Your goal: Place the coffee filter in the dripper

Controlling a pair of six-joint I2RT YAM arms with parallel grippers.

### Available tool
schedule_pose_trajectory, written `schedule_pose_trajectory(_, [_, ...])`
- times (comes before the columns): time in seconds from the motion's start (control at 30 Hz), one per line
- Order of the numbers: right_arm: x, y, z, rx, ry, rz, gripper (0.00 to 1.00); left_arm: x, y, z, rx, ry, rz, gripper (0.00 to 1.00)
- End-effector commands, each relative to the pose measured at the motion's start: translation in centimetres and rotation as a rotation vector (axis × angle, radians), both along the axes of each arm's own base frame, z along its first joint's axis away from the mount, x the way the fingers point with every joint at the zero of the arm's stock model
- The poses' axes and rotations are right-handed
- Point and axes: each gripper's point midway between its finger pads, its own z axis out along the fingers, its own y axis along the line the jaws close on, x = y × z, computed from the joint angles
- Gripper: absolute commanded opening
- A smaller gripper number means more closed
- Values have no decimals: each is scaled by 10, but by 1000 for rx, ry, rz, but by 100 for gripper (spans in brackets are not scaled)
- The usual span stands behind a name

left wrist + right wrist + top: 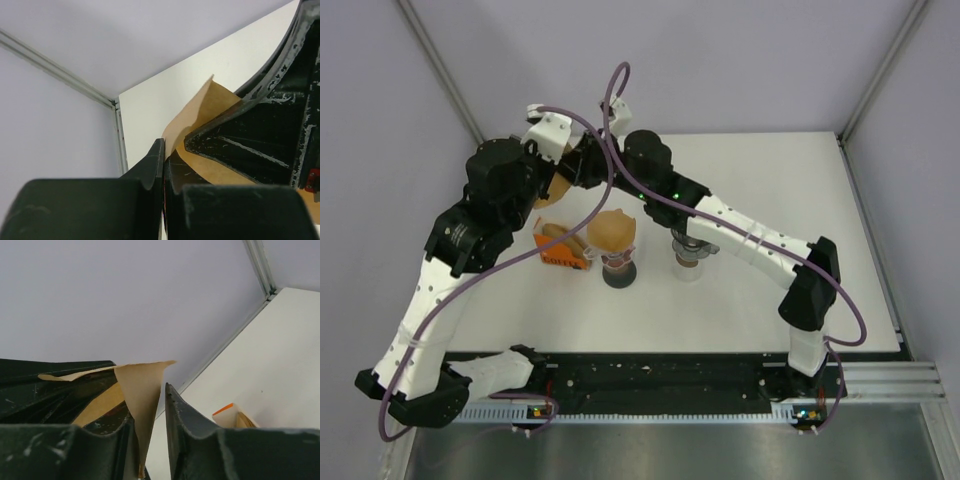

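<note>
Left gripper [164, 160] pinched closed on brown coffee filter [210, 107] held above the white table's [800, 200] far left, right gripper's [147, 410] fingers slightly parted around its flap, below them orange filter box [560, 258], amber vessel [612, 232] on dark base, clear glass cup [688, 262] under right arm [740, 230]

A creased brown paper coffee filter [210, 112] is held aloft behind the upright amber dripper [612, 232].
</note>
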Motion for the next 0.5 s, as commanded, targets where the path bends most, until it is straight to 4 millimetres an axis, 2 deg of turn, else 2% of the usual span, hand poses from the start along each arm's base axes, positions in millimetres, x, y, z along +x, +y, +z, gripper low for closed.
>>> schedule_pose_trajectory(0.0, [-8, 1, 33, 67, -39, 7, 15, -1, 4, 34, -101, -96, 39, 0])
schedule_pose_trajectory(0.07, [-3, -3, 26, 37, -37, -25, 3, -1, 11, 39, -92, -119, 74, 0])
schedule_pose_trajectory(0.1, [1, -9, 25, 26, -47, -54, 0, -1, 16, 42, -79, -132, 95, 0])
schedule_pose_trajectory(0.2, [18, -35, 23, -4, -67, -172, 0, -2, 33, 49, -21, -167, 165, 0])
schedule_pose_trajectory(0.3, [31, -57, 25, -36, -104, -270, 0, -4, 40, 53, 19, -183, 185, 0])
schedule_pose_trajectory(0.47, [39, -62, 20, -82, -127, -314, 0, -4, 38, 54, 37, -184, 165, 0])
